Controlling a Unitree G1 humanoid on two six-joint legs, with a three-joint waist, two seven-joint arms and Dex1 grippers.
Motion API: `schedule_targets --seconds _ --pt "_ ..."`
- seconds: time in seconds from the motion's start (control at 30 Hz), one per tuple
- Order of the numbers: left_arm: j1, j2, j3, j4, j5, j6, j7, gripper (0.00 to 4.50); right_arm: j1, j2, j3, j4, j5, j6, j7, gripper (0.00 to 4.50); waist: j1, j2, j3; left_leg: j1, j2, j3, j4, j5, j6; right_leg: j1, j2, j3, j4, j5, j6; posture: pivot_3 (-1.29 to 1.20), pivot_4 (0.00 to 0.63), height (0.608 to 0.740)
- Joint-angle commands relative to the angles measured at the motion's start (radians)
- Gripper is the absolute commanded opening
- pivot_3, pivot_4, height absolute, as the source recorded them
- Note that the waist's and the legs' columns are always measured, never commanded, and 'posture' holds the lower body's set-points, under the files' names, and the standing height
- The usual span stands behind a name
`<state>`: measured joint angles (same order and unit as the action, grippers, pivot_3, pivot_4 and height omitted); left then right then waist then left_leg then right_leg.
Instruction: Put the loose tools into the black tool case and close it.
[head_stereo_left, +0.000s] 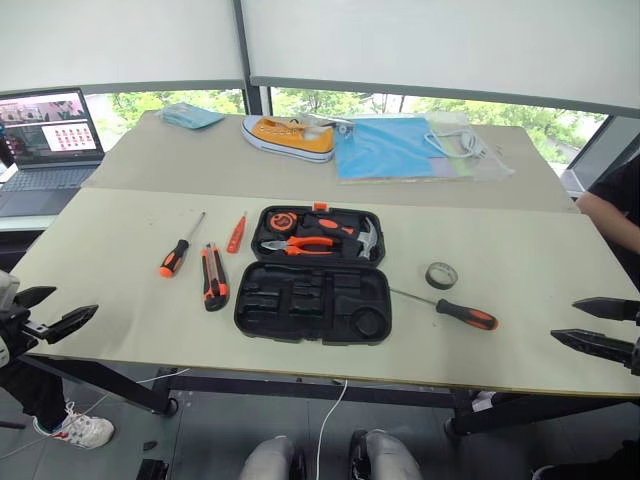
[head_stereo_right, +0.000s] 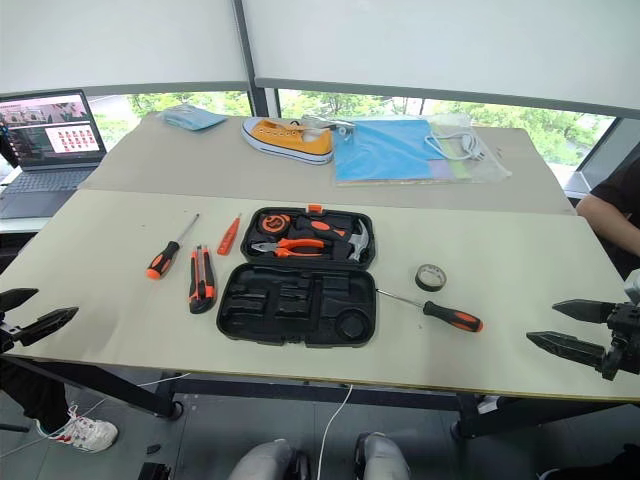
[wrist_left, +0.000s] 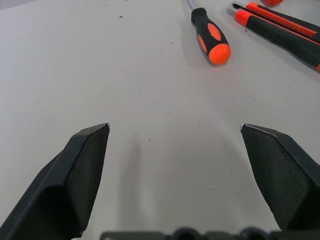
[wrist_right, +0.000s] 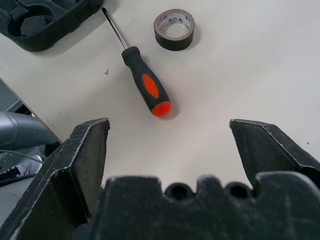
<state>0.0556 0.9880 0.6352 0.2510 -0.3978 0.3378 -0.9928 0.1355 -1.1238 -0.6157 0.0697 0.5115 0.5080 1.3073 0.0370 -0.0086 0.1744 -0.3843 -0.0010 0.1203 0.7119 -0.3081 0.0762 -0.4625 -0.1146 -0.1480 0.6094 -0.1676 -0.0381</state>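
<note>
Black tool case (head_stereo_left: 313, 275) lies open mid-surface, screwdrivers (head_stereo_left: 173, 258) (head_stereo_left: 464, 314), knife (head_stereo_left: 213, 277), tester (head_stereo_left: 236, 233) and tape roll (head_stereo_left: 441, 275) loose beside it; both claws (head_stereo_left: 48, 311) (head_stereo_left: 604, 324) gape empty, so slim shafts risk rolling from a mistimed pinch.

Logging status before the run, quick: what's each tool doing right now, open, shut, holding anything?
Left tool: open, holding nothing, over bare table.
Right tool: open, holding nothing.
</note>
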Motion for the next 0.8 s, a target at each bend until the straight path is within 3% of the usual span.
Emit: schedule_targets --seconds 0.03,0.27,0.53,0.63,0.8 --pt "0.014 0.037 -0.018 -0.028 0.04 -0.002 0.017 4.5 -0.026 -0.002 -0.017 0.016 -0.008 -0.049 -0.001 4.47 0.0 0.0 0.0 0.0 0.0 0.0 0.0 0.0 0.0 0.0 0.0 0.0 0.0 0.0 0.0 0.0 0.15 0.718" --pt "-0.252 0.068 -0.196 -0.059 0.054 0.224 0.119 4.5 -0.168 -0.019 0.035 -0.154 0.101 0.022 -0.008 4.47 0.005 0.0 0.001 0.0 0.0 0.0 0.0 0.001 -0.002 0.0 0.0 0.0 0.001 0.001 0.001 0.0 0.15 0.718" --pt "-0.673 -0.006 -0.505 0.185 0.18 0.357 0.148 4.5 -0.425 0.015 0.236 -0.391 0.227 0.105 -0.061 4.47 0.0 0.0 0.001 0.001 0.0 0.001 0.0 0.003 -0.003 0.003 0.002 -0.001 0.002 0.001 0.001 0.0 0.15 0.718" --pt "-0.8 -0.063 -0.632 0.357 0.289 0.281 0.163 4.5 -0.542 0.065 0.339 -0.48 0.282 0.144 -0.103 4.47 -0.003 -0.003 0.002 0.001 0.0 0.001 0.001 0.004 -0.001 0.003 0.003 -0.002 0.002 0.001 0.001 0.0 0.15 0.718" --pt "-0.932 -0.147 -0.702 0.598 0.37 0.147 0.181 4.5 -0.622 0.125 0.429 -0.548 0.312 0.174 -0.151 4.47 -0.002 -0.011 0.005 -0.001 0.0 0.001 0.003 0.008 0.005 0.002 0.003 -0.002 0.002 0.001 0.001 0.0 0.15 0.718"
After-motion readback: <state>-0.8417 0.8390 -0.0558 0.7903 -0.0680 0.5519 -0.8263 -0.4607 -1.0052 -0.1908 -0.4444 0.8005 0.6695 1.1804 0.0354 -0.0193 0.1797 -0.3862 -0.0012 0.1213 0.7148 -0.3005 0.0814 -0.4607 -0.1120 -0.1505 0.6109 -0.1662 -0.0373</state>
